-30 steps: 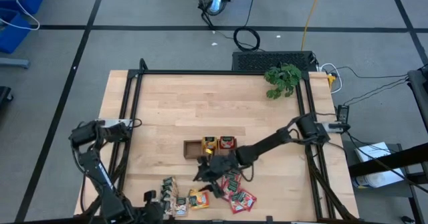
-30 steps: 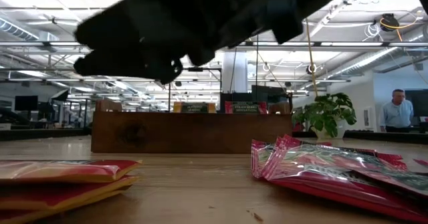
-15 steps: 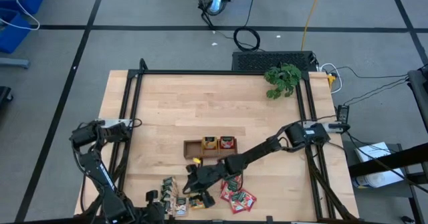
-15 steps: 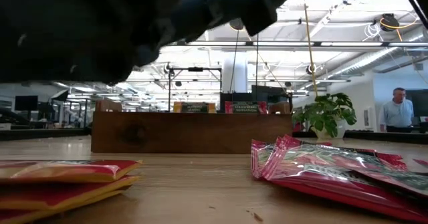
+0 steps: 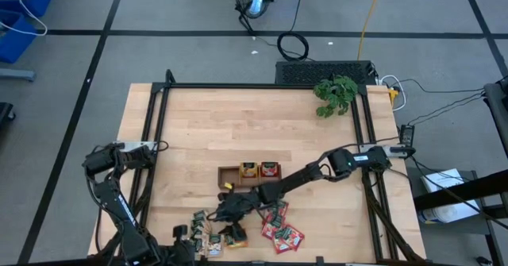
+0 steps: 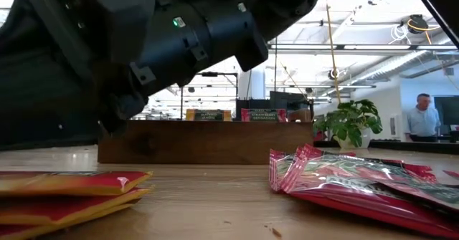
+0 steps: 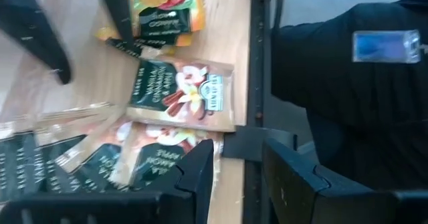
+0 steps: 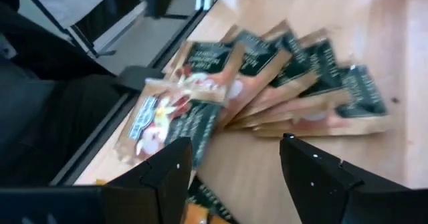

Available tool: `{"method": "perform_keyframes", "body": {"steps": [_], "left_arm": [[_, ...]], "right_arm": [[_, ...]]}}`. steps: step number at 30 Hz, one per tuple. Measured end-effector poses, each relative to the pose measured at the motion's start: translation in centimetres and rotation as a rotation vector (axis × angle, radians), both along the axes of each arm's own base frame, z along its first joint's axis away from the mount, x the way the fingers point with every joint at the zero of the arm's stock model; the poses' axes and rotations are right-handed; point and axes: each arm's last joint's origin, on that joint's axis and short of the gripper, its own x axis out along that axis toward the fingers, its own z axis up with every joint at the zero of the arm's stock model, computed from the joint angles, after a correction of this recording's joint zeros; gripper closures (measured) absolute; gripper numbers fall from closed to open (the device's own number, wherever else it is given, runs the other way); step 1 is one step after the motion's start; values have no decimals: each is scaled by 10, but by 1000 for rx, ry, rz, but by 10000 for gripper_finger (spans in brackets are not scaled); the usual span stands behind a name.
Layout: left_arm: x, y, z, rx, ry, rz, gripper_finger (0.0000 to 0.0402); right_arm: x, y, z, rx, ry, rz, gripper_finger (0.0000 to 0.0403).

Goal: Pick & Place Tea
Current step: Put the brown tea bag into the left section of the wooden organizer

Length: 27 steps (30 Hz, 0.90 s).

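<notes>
The tea sachets lie flat on the wooden table near its front edge. Several dark green ones (image 8: 294, 77) are fanned out at the left (image 5: 202, 223), an orange one (image 5: 236, 236) lies in the middle, and red ones (image 5: 282, 233) lie at the right. My right gripper (image 8: 234, 147) stands open over the table just short of the dark green fan (image 5: 224, 210), with nothing between its fingers. My left gripper (image 7: 237, 158) is open at the table's near left edge (image 5: 185, 237), beside the dark green sachets (image 7: 180, 93), over the black frame rail.
A long brown tray (image 5: 250, 173) stands just beyond the sachets and holds two upright sachets. A leafy plant (image 5: 335, 94) is at the far right. A black frame (image 5: 159, 123) runs around the table. A person (image 6: 428, 118) stands in the room behind.
My right gripper has gone toward the table's left and near edges and down, from over the orange sachet to the dark green fan, staying open. The sachets have not moved.
</notes>
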Motion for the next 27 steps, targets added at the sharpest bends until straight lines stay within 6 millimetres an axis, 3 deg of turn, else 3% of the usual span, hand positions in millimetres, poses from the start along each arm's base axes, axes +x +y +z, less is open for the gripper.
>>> {"method": "perform_keyframes", "body": {"steps": [13, 21, 27], "left_arm": [[5, 4, -1, 10, 7, 21, 273], [14, -1, 3, -48, -29, -34, 273], [26, -12, -7, -90, -57, -126, 273]], "right_arm": [[6, 10, 22, 7, 47, -4, 190], [5, 10, 20, 2, 65, -2, 190], [5, 10, 20, -9, 57, 6, 190]]}}
